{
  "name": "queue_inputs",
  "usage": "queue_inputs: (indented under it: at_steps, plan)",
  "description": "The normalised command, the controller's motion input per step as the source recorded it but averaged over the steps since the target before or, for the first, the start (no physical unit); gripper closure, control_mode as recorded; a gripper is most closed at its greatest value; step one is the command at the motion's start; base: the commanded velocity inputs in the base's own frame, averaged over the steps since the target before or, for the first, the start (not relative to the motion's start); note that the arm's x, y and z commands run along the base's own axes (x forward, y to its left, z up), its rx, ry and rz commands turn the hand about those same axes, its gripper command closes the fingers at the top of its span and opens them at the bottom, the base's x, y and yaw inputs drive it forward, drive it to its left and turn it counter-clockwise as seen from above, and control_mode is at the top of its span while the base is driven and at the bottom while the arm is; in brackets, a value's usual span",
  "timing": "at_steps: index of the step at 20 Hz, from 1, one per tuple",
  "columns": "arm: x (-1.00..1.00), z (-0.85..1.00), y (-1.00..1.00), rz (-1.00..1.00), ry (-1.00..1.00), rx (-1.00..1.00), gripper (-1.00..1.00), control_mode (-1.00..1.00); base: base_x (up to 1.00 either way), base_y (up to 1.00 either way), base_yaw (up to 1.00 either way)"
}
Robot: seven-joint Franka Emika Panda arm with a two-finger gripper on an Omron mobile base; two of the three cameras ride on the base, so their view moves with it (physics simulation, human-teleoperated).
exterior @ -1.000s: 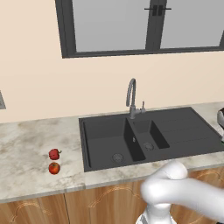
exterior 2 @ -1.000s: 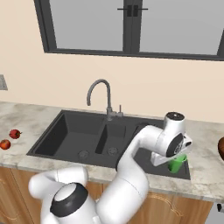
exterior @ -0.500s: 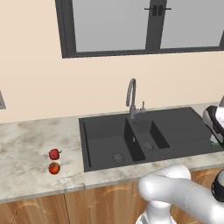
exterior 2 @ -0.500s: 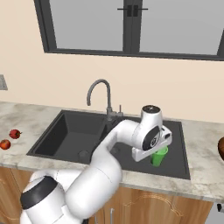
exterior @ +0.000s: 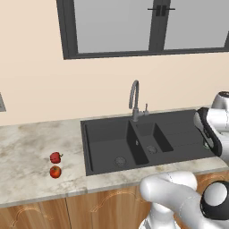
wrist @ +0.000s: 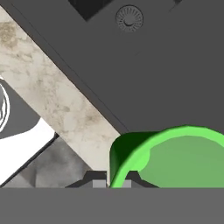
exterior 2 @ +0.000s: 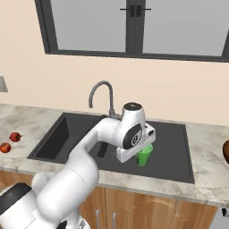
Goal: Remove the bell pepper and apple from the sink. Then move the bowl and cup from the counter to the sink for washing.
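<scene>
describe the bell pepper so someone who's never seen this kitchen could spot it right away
Start at the dark sink and look left along the counter. Two small red fruits lie close together there. The bell pepper is the one nearer the wall, deeper red and lumpy with a short dark stem, unlike the rounder orange-red apple.

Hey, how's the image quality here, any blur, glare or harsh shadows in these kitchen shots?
Left base view: sharp, flat even light, no glare on the sink; bell pepper and apple cast only faint shadows. Right base view: equally crisp, the cup partly hidden behind the end effector. Hand view: close and cropped, the cup's rim still sharp.
</scene>
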Motion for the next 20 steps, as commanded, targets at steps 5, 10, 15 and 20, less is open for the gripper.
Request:
queue_inputs:
  at_steps: [5,10,15,20]
  plan:
    - [-0.11,0.11,0.69,0.10,0.00,-0.01,1.00,-1.00,0.00,0.00,0.00]
    - [-0.07,0.11,0.69,0.11,0.00,-0.02,1.00,-1.00,0.00,0.00,0.00]
    - [-0.02,0.10,0.68,0.12,0.00,-0.02,1.00,-1.00,0.00,0.00,0.00]
    - [0.00,0.09,0.65,0.10,0.00,0.00,1.00,-1.00,0.00,0.00,0.00]
